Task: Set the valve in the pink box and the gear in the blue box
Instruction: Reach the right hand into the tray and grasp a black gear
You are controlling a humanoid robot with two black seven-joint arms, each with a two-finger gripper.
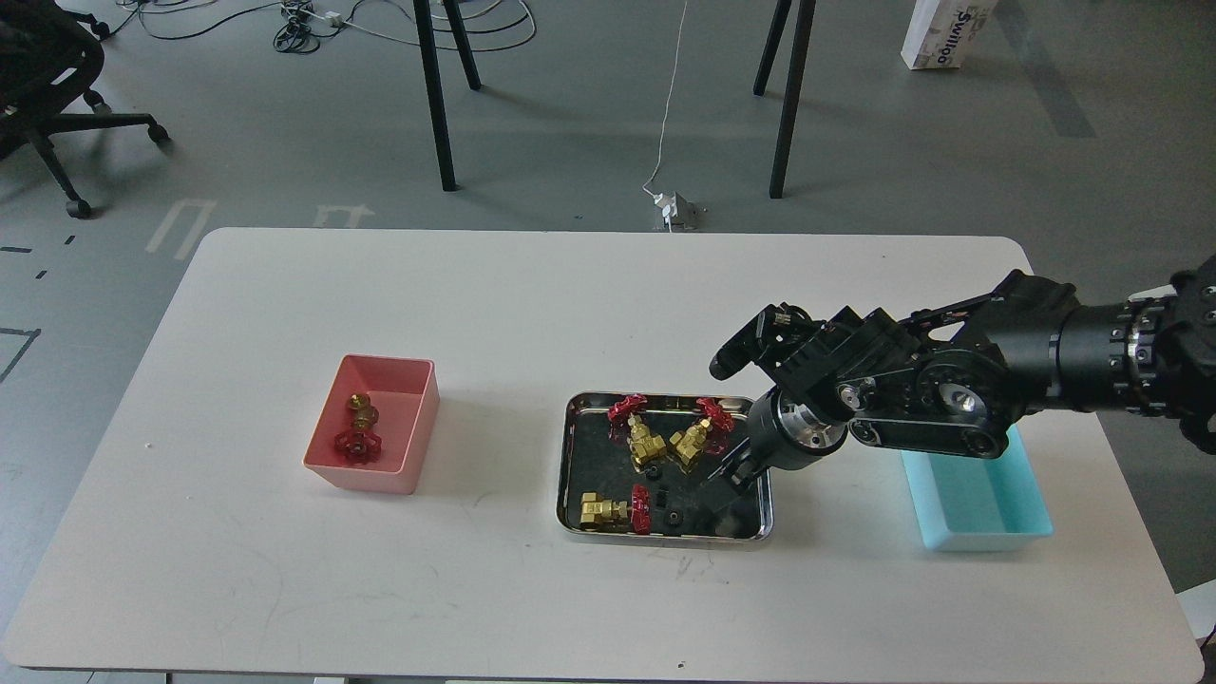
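A steel tray [566, 465] at the table's middle holds three brass valves with red handwheels [644, 443] [696, 439] [614, 511] and small black gears [673, 518] [654, 472]. A further valve [358, 429] lies in the pink box [418, 427] at the left. The blue box [983, 503] at the right looks empty and is partly covered by my right arm. My right gripper [724, 477] points down over the tray's right part, where a gear lay; its dark fingers cannot be told apart. My left arm is out of view.
The white table [608, 304] ends just right of the blue box. An office chair [47, 85], dark table legs [437, 95], cables and a white carton [940, 33] are on the floor behind.
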